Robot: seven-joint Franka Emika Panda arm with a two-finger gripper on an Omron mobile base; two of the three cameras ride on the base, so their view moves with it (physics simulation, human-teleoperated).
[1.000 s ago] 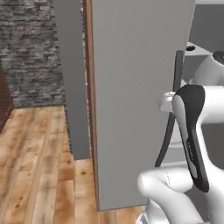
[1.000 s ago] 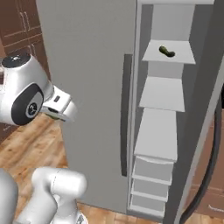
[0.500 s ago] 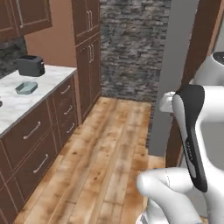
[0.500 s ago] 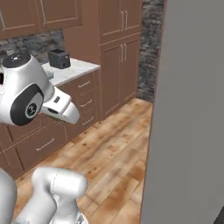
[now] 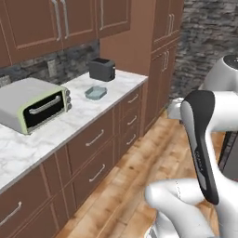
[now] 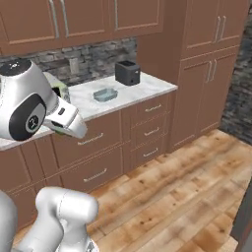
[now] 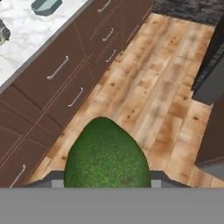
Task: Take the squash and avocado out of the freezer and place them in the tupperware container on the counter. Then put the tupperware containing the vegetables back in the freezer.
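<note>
Left base view: the tupperware sits on the counter between a toaster and a toaster oven.

Right base view: the tupperware lies on the counter, near the toaster.

Hand view: the end effector pinches the avocado between its tips, over the wooden floor beside the drawers.

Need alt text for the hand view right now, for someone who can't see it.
A dark-green avocado sits in the end effector, filling the lower centre of the view above wooden floor. To the upper left run brown drawers under the marble counter, where the pale blue tupperware container sits at the top edge.
</note>
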